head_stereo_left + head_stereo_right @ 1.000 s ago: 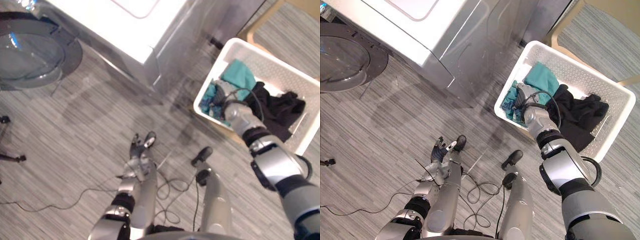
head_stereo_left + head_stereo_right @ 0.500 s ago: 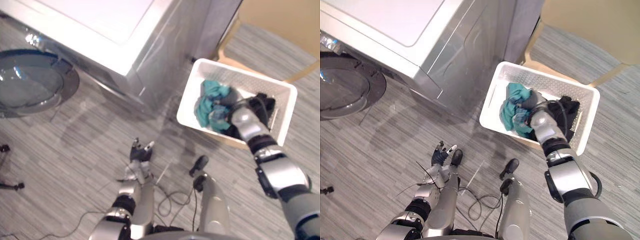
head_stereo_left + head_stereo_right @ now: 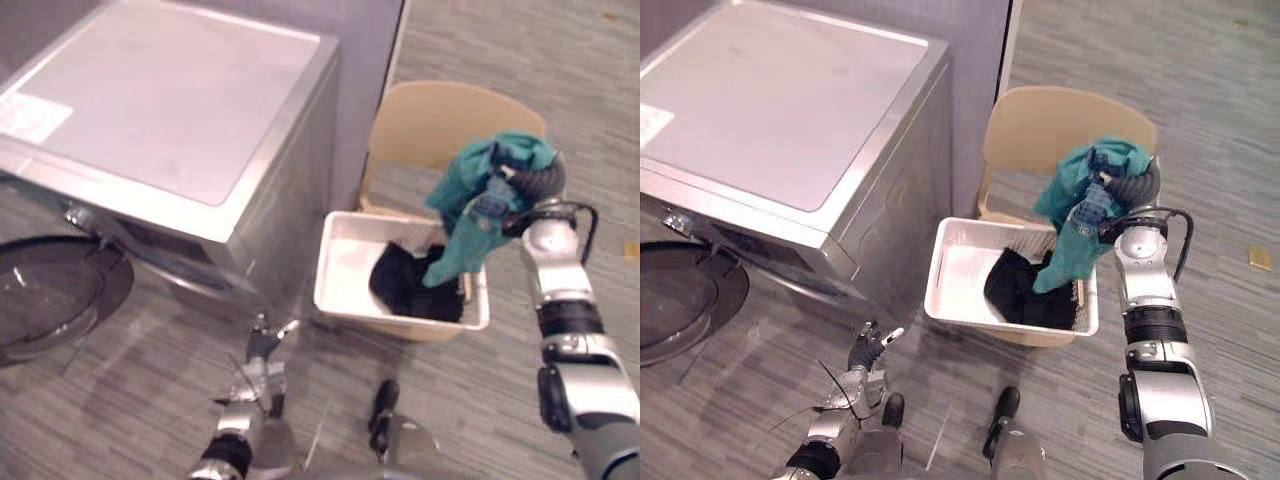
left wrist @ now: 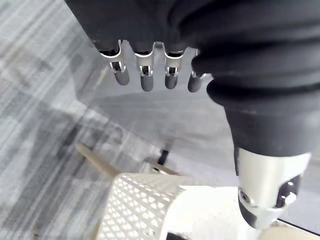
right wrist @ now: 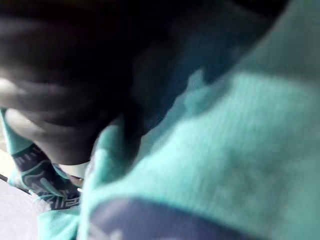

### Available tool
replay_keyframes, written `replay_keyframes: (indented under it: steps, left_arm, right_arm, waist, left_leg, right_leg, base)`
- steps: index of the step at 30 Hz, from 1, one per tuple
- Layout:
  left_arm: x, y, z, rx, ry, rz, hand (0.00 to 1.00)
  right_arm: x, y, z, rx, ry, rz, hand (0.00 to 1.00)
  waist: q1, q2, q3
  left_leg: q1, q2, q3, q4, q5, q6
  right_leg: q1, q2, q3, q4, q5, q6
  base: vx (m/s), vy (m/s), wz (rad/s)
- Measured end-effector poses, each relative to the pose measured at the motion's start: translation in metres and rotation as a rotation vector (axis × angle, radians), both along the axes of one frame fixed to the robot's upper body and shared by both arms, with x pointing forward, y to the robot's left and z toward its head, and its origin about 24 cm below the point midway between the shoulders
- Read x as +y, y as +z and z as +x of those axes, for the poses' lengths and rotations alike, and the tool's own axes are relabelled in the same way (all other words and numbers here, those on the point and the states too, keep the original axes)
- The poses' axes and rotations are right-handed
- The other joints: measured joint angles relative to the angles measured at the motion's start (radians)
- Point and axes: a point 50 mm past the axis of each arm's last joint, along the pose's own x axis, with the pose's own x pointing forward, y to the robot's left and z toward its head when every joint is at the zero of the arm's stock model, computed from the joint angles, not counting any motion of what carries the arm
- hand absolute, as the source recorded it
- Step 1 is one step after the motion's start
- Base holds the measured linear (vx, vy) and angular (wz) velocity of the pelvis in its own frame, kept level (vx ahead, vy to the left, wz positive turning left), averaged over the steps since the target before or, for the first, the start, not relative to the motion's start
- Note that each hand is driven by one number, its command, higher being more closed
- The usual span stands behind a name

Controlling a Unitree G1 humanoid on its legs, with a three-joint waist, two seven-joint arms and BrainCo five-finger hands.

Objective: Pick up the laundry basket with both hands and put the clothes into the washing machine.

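I stand in a home laundry corner | washing machine (image 3: 170,130), its open round door (image 3: 45,295), laundry basket (image 3: 345,262), wooden chair (image 3: 430,125), plank floor (image 3: 520,40).

Grey plank floor (image 3: 150,395): washing machine (image 3: 180,130), tan chair (image 3: 430,120) just beside it, laundry basket (image 3: 345,265) on chair

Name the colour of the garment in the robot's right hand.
Teal garment, with a dark blue patch; left eye view.

Right hand (image 3: 543,178) half-buried in teal garment (image 3: 478,195) — grip unreadable, washer door (image 3: 50,295) cut by left edge
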Motion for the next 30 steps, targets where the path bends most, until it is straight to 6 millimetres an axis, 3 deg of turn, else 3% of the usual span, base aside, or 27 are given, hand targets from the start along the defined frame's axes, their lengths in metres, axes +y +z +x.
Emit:
replay_keyframes:
  steps: [6,10,11,13,19,26,30]
  left_arm:
    - [-0.022,0.059,0.023,-0.287,-0.158,-0.028,0.0]
    - [-0.025,0.095,0.043,-0.449,-0.188,-0.015,0.0]
    - [-0.028,0.11,0.054,-0.505,-0.208,-0.007,0.0]
    - [-0.034,0.133,0.067,-0.589,-0.248,0.013,0.0]
    - [-0.057,0.211,0.092,-0.888,-0.313,0.014,0.0]
    - [-0.077,0.252,0.099,-1.02,-0.386,0.035,0.0]
    - [-0.081,0.265,0.104,-1.046,-0.421,0.039,0.0]
  right_arm:
    - [0.009,0.03,-0.001,-0.12,0.048,-0.024,1.0]
    - [0.031,0.062,-0.001,-0.224,0.128,-0.101,1.0]
    - [0.039,0.073,0.001,-0.251,0.157,-0.123,1.0]
    - [0.049,0.083,0.0,-0.282,0.193,-0.148,1.0]
    - [0.071,0.092,-0.005,-0.323,0.279,-0.203,1.0]
    - [0.083,0.096,-0.005,-0.334,0.326,-0.22,1.0]
    - [0.086,0.099,-0.007,-0.35,0.341,-0.224,1.0]
  waist:
    - [-0.01,0.004,-0.079]
    - [-0.032,0.008,-0.108]
    - [-0.049,0.008,-0.116]
    - [-0.052,0.008,-0.116]
    - [-0.07,0.014,-0.148]
    - [-0.091,0.018,-0.154]
    - [-0.101,0.019,-0.154]
  left_leg:
    - [0.056,-0.007,0.048,0.0,-0.022,0.008]
    - [0.081,-0.009,0.091,0.002,-0.032,0.011]
    - [0.086,-0.009,0.103,0.003,-0.033,0.011]
    - [0.1,-0.008,0.122,0.001,-0.034,0.01]
    - [0.12,0.0,0.161,0.002,-0.044,0.005]
    - [0.136,0.004,0.201,0.004,-0.061,0.003]
    - [0.145,0.004,0.214,0.006,-0.069,0.004]
  right_leg:
    - [0.049,0.009,0.047,-0.062,0.038,0.008]
    - [0.071,0.02,0.087,-0.121,0.075,0.013]
    - [0.076,0.024,0.102,-0.137,0.088,0.01]
    - [0.081,0.029,0.121,-0.15,0.097,0.007]
    - [0.084,0.047,0.166,-0.167,0.103,0.008]
    - [0.082,0.057,0.205,-0.17,0.113,0.002]
    - [0.082,0.059,0.217,-0.173,0.115,0.001]
  base:
    - [-0.03,0.025,-0.21]
    - [-0.04,0.008,-0.32]
    - [-0.04,-0.003,-0.24]
    - [-0.03,-0.003,-0.27]
    - [-0.01,-0.003,-0.2]
    - [0.01,0.005,-0.17]
    - [0.02,0.011,-0.11]
